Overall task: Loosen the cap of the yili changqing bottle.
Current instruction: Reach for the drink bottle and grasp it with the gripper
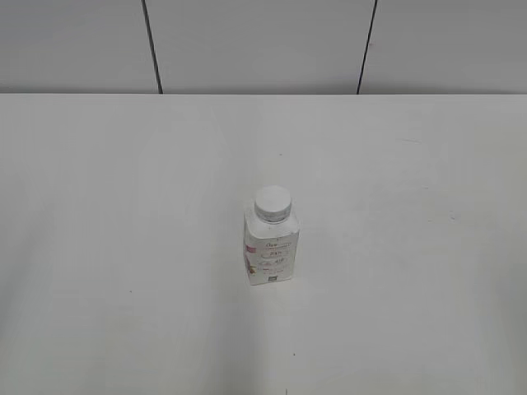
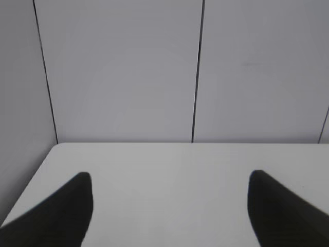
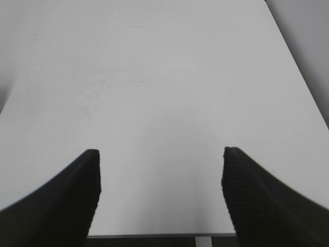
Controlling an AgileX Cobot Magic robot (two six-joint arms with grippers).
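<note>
We cannot read the yili changqing bottle (image 1: 270, 251)'s small print; capped (image 1: 272, 203), it stands upright on the white table (image 1: 123, 206), paneled wall (image 1: 255, 45) behind, while left gripper (image 2: 169, 206) and right gripper (image 3: 160, 190) gape empty.

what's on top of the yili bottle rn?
Only the white cap, seated on the neck of the upright yili changqing bottle. Nothing rests on the cap. The neck threads and contents are covered.

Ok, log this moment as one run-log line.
bottle: upright mid-table | cap: on, untouched | left gripper: open, empty | right gripper: open, empty | contact: none
</note>
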